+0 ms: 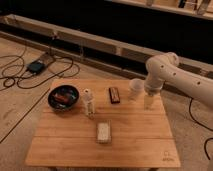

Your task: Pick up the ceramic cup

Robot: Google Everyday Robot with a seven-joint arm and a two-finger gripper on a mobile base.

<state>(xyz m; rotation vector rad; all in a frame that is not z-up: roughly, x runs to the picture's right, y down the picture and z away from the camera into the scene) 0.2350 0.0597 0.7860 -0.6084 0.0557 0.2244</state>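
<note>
We found the gripper (149, 103) beside the ceramic cup (135, 86), at its four o'clock, presumably staging a grasp; we could not tell its state.

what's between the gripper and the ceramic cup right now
Nothing visible. The gripper hangs close beside the ceramic cup, with no object between them; the dark flat bar and the white bottle sit on the cup's other side.
</note>
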